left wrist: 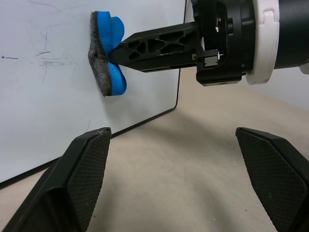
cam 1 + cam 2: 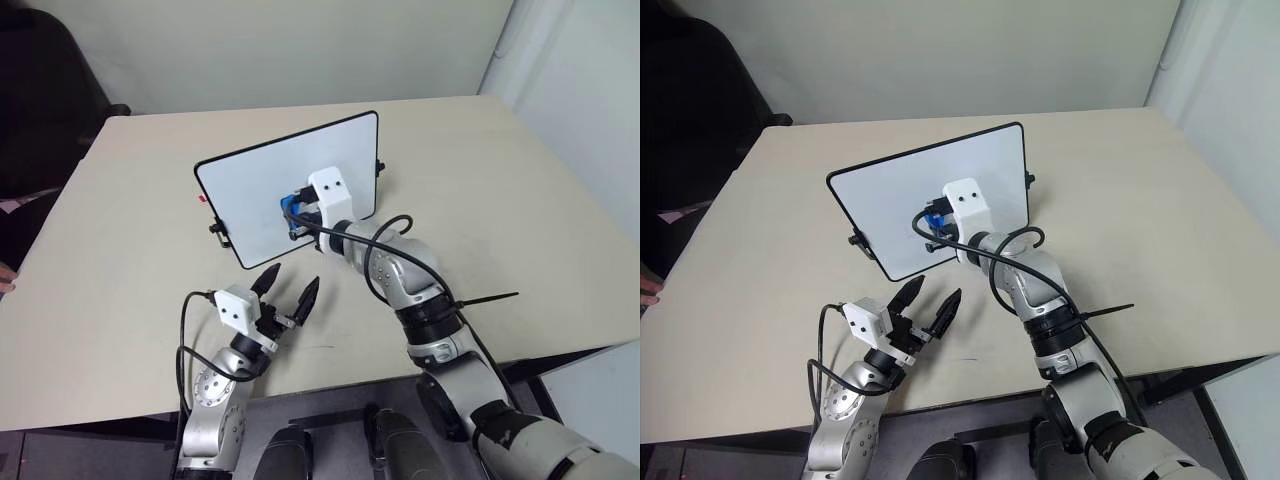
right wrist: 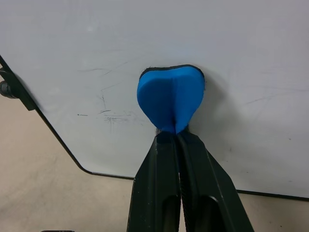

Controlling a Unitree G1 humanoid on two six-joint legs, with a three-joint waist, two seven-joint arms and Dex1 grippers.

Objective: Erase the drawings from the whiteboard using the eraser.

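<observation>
The right gripper (image 3: 177, 137) was squeezed tight on the small soft blue eraser (image 3: 170, 99), pressed flat on the big white black-framed whiteboard (image 2: 260, 185) standing on the tan table (image 2: 520, 200), and should rub firmly; the left gripper (image 2: 287, 287) was open.

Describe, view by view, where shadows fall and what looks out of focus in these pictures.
Right wrist view: the eraser casts a soft grey shadow on the whiteboard; the near fingers look soft. Left wrist view: the table darkens under the right gripper. Head views: even lighting.
</observation>
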